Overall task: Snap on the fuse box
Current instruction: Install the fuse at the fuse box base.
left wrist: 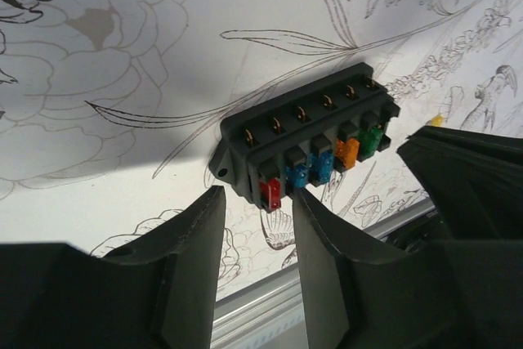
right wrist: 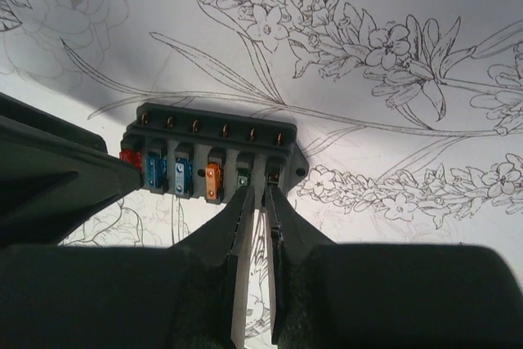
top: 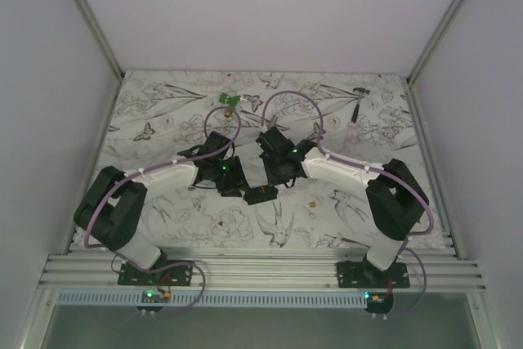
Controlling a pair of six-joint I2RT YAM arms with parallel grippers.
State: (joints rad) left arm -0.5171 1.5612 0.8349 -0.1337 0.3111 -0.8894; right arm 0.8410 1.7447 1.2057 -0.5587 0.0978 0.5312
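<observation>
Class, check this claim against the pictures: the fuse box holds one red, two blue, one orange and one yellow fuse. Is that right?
No. The fuse box holds one red, two blue, one orange and one green fuse, not a yellow one. The left wrist view shows it.

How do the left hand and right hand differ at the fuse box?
The left hand has its fingers partly open; the right hand shows only a narrow slit. The left hand sits at the red-fuse end of the fuse box, the right hand at the green-fuse end. Both meet its fuse-side edge.
</observation>
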